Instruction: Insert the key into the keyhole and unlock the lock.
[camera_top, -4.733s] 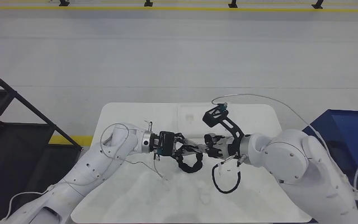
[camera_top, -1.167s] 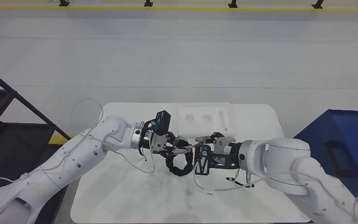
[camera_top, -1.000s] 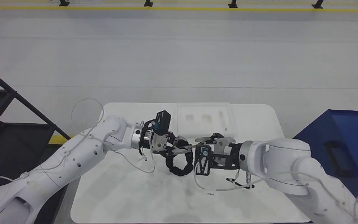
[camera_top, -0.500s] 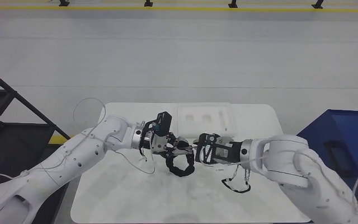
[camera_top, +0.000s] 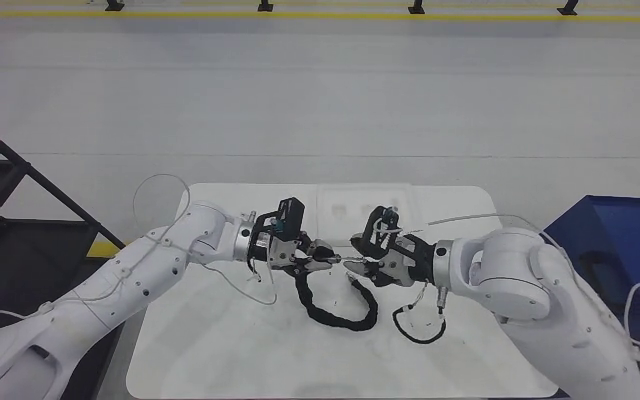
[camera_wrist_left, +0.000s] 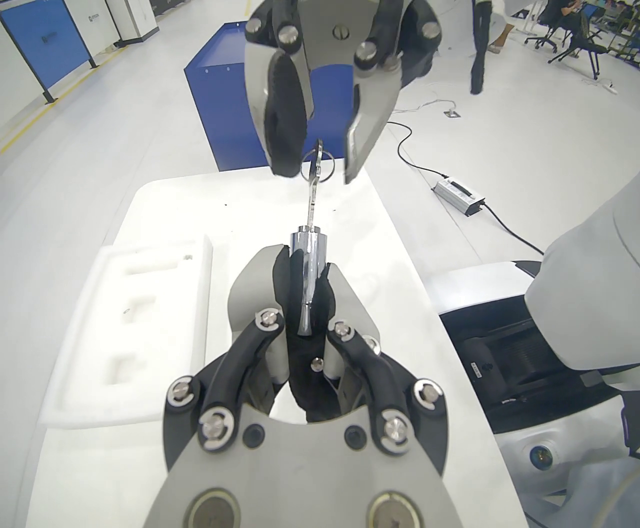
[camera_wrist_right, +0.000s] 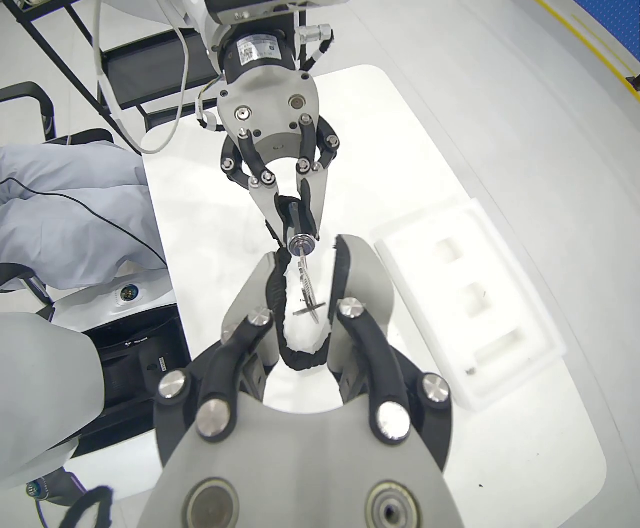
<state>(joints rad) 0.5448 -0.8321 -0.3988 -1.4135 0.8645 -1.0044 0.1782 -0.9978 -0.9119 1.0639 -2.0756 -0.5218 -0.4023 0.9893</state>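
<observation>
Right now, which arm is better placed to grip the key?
The right, probably: the open right gripper straddles the key, while the left gripper is shut on the lock.

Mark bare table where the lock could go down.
Bare: the near strip of table in front of the black cable, and the far corner between foam tray and left arm. Crowded: the centre, where left pincer and right pincer meet at the lock.

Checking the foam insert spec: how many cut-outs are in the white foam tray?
3, in one row along the foam tray: a small cut-out at one end, a middle cut-out, and a long cut-out at the other end. None seems hidden.
</observation>
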